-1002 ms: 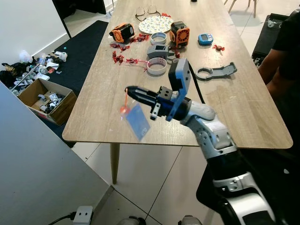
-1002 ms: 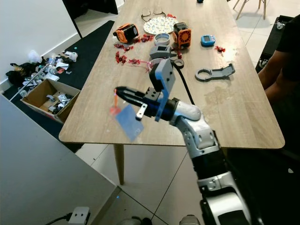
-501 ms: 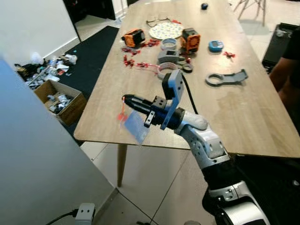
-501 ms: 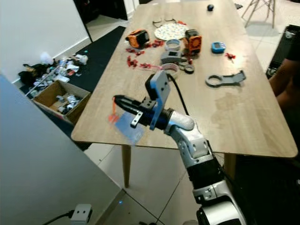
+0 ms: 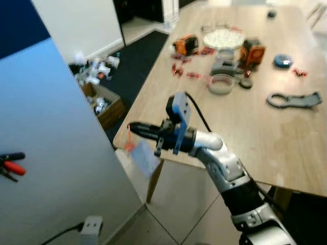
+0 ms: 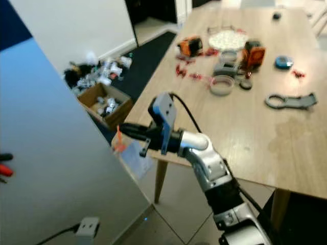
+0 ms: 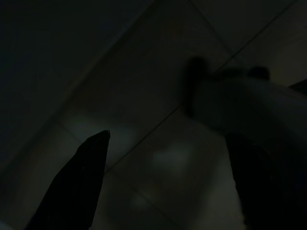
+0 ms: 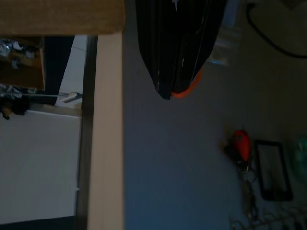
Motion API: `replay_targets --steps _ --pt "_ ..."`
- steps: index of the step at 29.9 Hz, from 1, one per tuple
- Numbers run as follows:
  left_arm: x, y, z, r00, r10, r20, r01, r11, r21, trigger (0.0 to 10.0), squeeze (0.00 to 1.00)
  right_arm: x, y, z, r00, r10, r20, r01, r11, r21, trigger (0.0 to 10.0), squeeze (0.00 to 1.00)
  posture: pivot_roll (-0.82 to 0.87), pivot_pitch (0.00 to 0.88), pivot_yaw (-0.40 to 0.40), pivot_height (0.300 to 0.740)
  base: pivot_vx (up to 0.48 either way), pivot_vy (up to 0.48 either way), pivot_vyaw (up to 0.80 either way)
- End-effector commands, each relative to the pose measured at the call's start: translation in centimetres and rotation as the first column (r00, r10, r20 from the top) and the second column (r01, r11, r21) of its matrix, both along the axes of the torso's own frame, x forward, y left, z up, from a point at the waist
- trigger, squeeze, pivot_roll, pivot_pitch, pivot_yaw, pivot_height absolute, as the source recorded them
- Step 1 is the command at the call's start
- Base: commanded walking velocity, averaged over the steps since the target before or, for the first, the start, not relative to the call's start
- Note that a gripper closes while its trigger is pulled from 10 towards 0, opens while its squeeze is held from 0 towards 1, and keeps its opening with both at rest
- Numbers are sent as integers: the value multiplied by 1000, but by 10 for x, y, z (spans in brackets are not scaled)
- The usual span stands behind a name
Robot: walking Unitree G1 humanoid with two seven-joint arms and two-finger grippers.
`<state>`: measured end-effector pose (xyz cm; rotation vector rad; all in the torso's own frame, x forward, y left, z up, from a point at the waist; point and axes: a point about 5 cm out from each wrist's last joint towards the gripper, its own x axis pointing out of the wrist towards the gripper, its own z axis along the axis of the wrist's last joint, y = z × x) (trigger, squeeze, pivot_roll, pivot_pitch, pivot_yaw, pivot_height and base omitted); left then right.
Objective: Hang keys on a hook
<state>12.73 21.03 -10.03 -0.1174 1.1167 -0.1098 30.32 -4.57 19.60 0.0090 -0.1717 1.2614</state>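
The keys are a see-through blue tag on an orange loop. They hang down from the tip of the right tool, whose two black fingers are pinched on the loop. They dangle in the air just beside the grey-blue wall board.

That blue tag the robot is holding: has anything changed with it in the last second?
The robot has turned left, so a blue-grey wall panel now fills the left of the view. The right gripper, still shut on the orange loop, has carried the blue tag from over the table toward that panel. The clutter on the table stayed put.
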Motion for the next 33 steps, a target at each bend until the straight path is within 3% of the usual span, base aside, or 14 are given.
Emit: replay_targets --steps 1,15,33 --pt "-10 11 -1 999 23 -28 -22 1000 18 10000 0 -5 11 1 999 44 6 -44 999 -4 10000 0 -105 98 113 740 0 0 800" --pt "-14 16 -1 999 22 -37 -22 1000 15 10000 0 -16 12 -6 992 124 -8 -124 991 -48 10000 0 -109 103 113 740 0 0 800" --pt "-13 8 -2 999 18 -41 -17 1000 10 10000 0 -25 12 -13 981 191 -33 -193 977 -90 10000 0 -110 107 110 740 0 0 800"
